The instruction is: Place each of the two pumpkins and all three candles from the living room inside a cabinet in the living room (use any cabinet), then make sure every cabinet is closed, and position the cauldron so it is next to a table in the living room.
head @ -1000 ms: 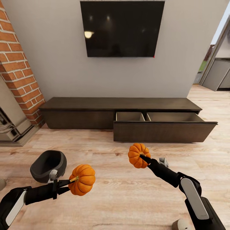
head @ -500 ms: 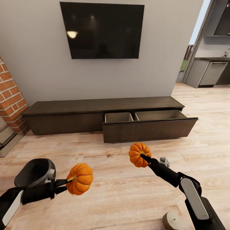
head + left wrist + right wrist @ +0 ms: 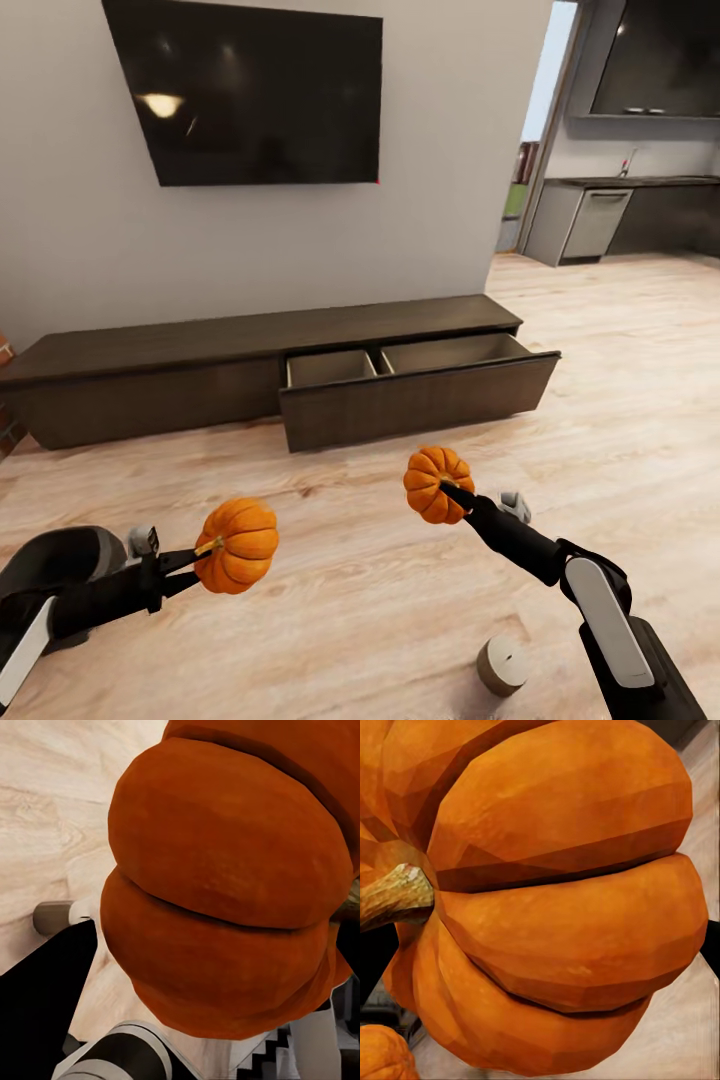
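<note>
Each pincer, left (image 3: pixel 205 549) and right (image 3: pixel 447 489), grips a pumpkin's body; cabinet (image 3: pixel 300 375) drawer open, empty; candle (image 3: pixel 501 665) on floor; nothing stowed.

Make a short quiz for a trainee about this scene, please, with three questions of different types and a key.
1. True or false: each claw carries a pumpkin.
2. Multiple choice: the cabinet drawer is A) shut, B) pulled open, C) removed.
3. Short answer: what small thing lies on the floor beside the right arm?

Key:
1. True: the left claw holds the left pumpkin and the right claw holds the right pumpkin, each by the body.
2. B: its pale inside shows.
3. A candle.
</note>
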